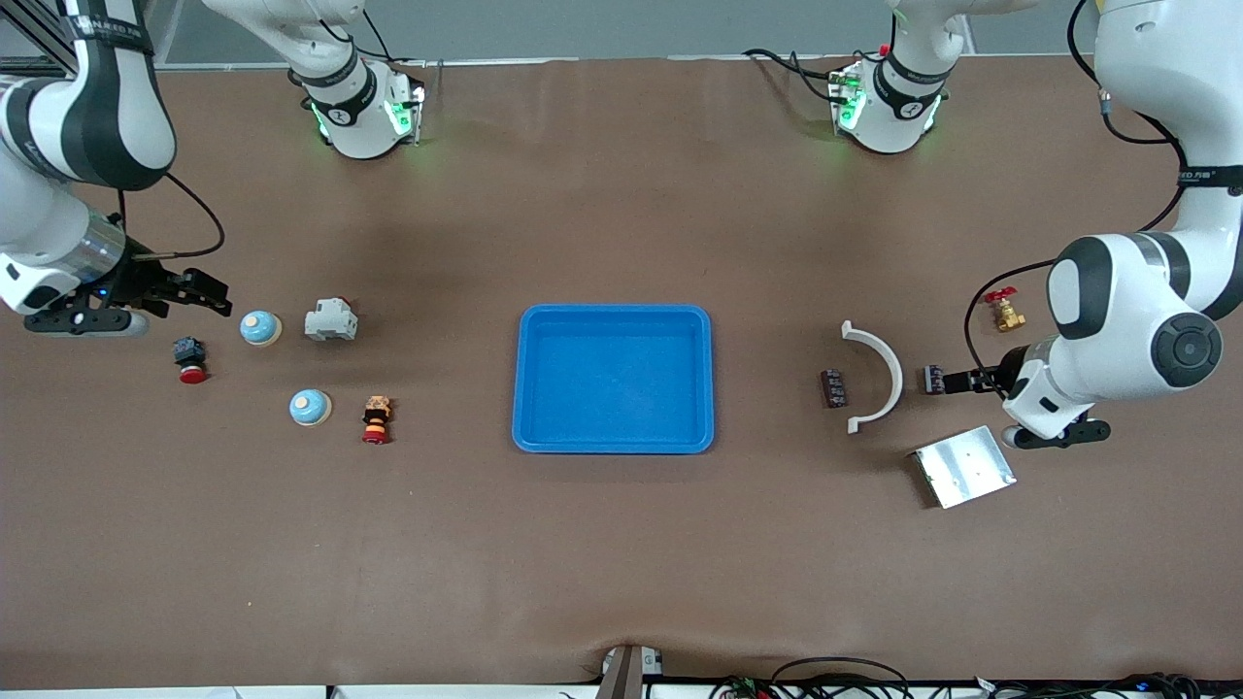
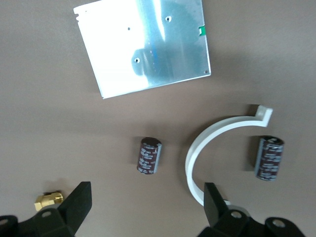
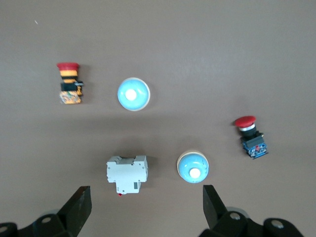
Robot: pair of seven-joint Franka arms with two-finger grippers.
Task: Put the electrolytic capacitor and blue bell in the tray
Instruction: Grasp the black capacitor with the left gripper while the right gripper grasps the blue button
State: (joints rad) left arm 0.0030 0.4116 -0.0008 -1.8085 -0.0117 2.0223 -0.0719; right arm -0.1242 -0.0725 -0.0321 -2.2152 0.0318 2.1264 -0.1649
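Note:
The bright-blue tray (image 1: 614, 320) lies empty at the table's middle. Two blue bells (image 1: 260, 328) (image 1: 311, 408) sit toward the right arm's end; they also show in the right wrist view (image 3: 193, 167) (image 3: 133, 94). Two dark electrolytic capacitors (image 1: 934, 379) (image 1: 833, 387) lie toward the left arm's end, also in the left wrist view (image 2: 148, 155) (image 2: 269, 158). My left gripper (image 1: 971, 382) (image 2: 145, 197) is open and empty, over the table beside the nearer capacitor. My right gripper (image 1: 206, 292) (image 3: 145, 202) is open and empty, beside the bell next to the breaker.
A white curved bracket (image 1: 874, 379) lies between the two capacitors. A silver plate (image 1: 963, 466) and a brass valve (image 1: 1003, 311) lie by the left arm. A white breaker (image 1: 330, 320), a red push button (image 1: 190, 359) and a red-yellow stop button (image 1: 377, 419) lie around the bells.

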